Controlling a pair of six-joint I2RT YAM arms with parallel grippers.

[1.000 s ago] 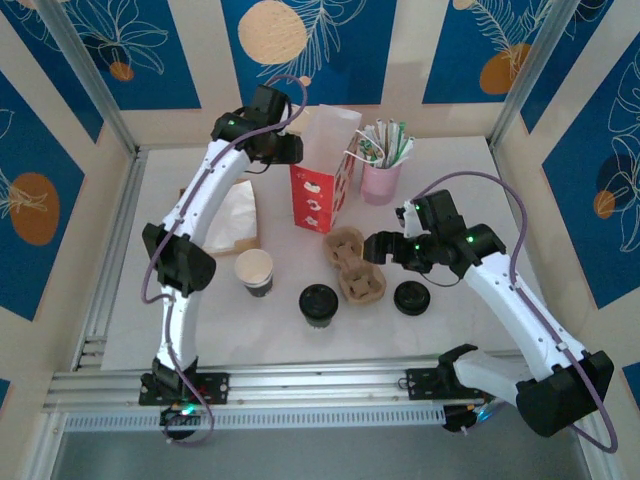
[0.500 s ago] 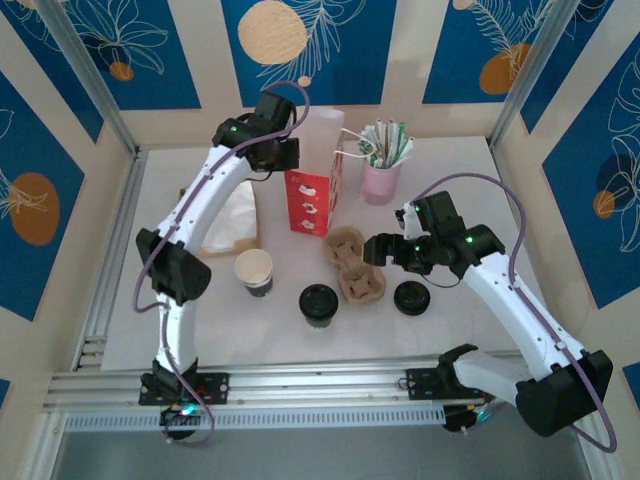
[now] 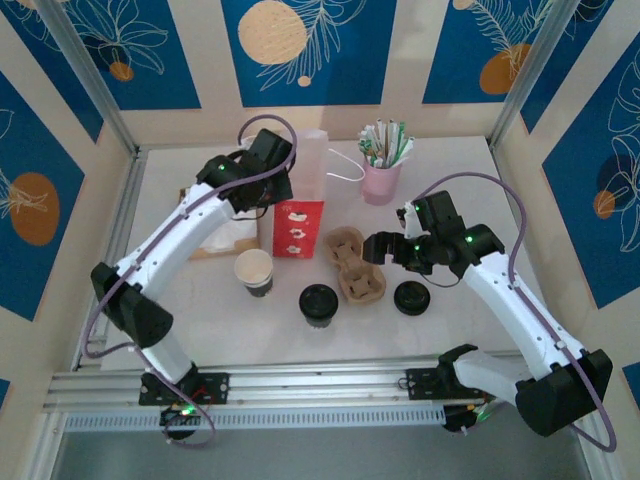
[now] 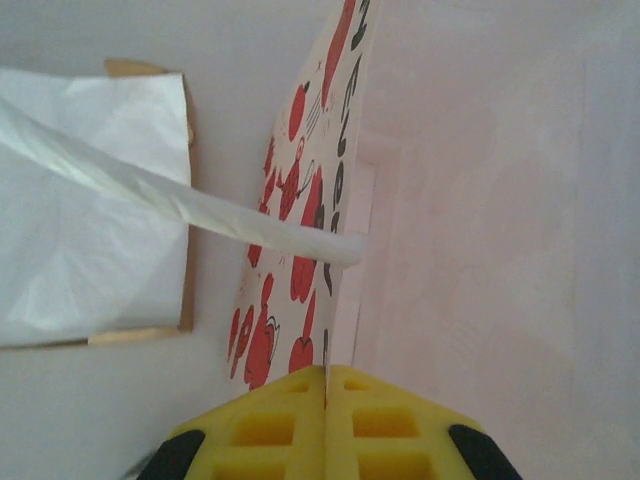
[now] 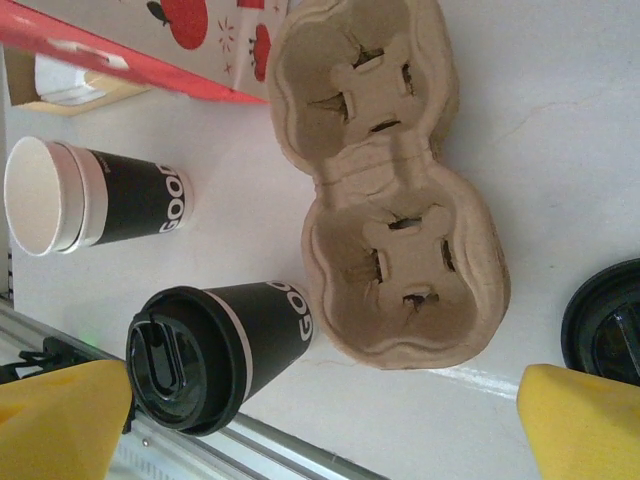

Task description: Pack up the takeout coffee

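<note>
Top external view: a white desk [image 3: 460,200] is seen inside a booth w/ cream walls carrying blue panels, leaf line-art and orange discs. An aluminium rail [image 3: 320,385] is run along the near edge, where both arm bases are bolted. Faint hairline marks are seen on the desk top in the right wrist view.

The takeout coffee [image 3: 254,268] [image 5: 95,195] is stood upright and unlidded, left of centre, just in front of the paper bag [image 3: 298,228] and apart from it. The left jaws are pressed together on the bag's top edge; in the left wrist view the printed paper [image 4: 300,260] is seen running into the seam btwn the yellow pads [image 4: 270,430]. The right jaws are spread wide w/ nothing btwn them, held over the pulp cup carrier [image 3: 355,262] [image 5: 390,190].

A lidded cup [image 3: 318,303] and a loose black lid [image 3: 412,297] are set either side of the carrier's near end. A pink cup of straws [image 3: 381,180] is placed at the back; white napkins [image 3: 232,225] are laid left of the bag.
</note>
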